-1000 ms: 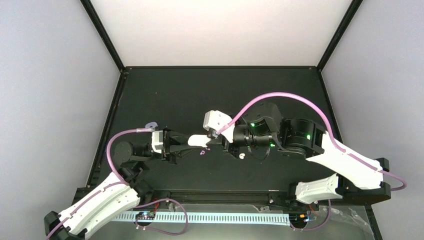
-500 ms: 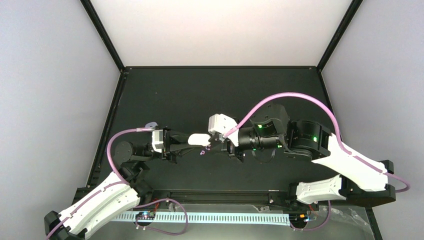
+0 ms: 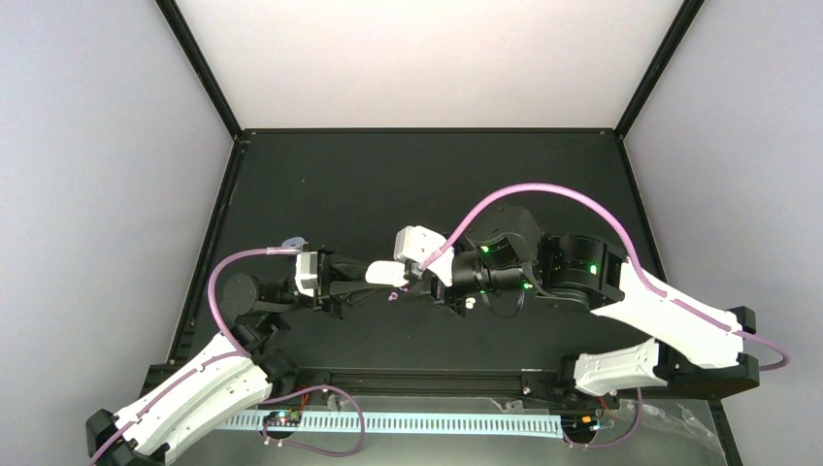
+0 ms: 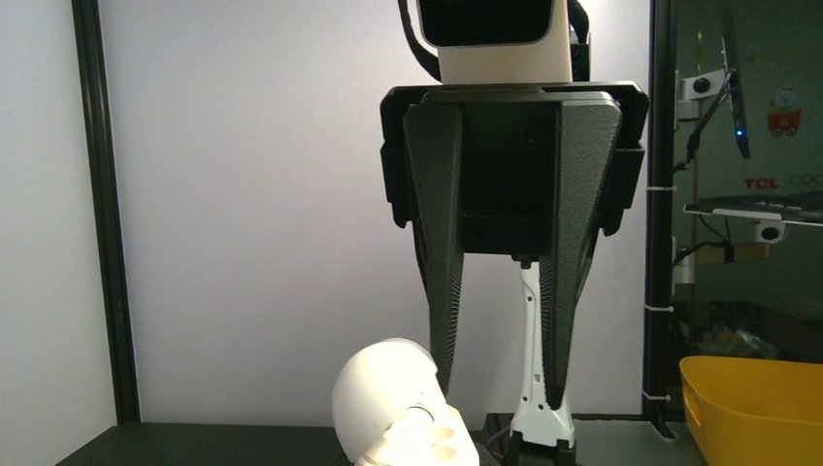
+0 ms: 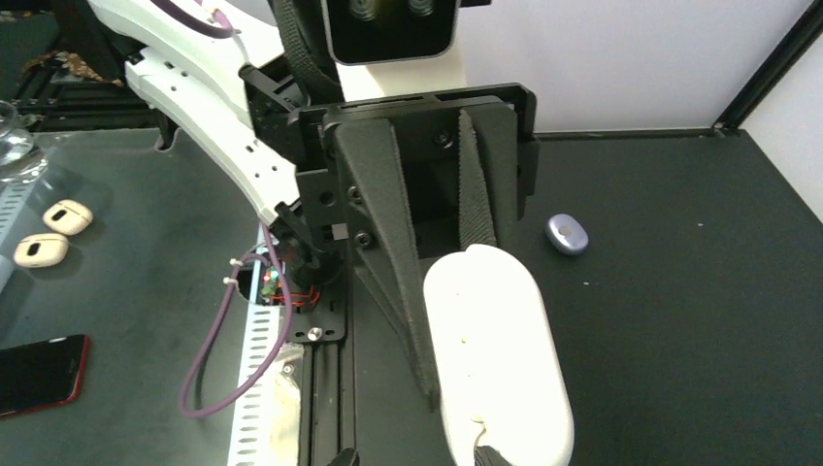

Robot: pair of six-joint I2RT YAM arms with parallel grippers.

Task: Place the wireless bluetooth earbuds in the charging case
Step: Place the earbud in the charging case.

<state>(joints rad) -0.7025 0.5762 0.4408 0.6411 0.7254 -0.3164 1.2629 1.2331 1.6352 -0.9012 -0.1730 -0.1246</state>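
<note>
Small shift leftward by the right gripper [image 4: 497, 388] since half a second ago, closer to the left gripper [image 3: 361, 277]; no change of place for the charging case [image 5: 495, 359]. Right jaws spread wide, one fingertip right at the case's free end; touching or not, cannot tell. Left jaws pinching the case at its other end, one finger on each long side. Case open, smooth white outside in the right wrist view; part of the inside on show, but contents cannot be told; the open lid and earbud wells at the bottom edge of the left wrist view. On the black counter [image 5: 679, 320], a small lavender oval [image 5: 566, 234], well apart from the case and out of the way. Off the counter to one side, two cream pods [image 5: 41, 250] and a red phone [image 5: 39, 374]; far behind, a yellow bin [image 4: 752, 403], contents hidden. Long axis of the case running left to right in the top view, in line with both grippers, free end toward the right jaws.
</note>
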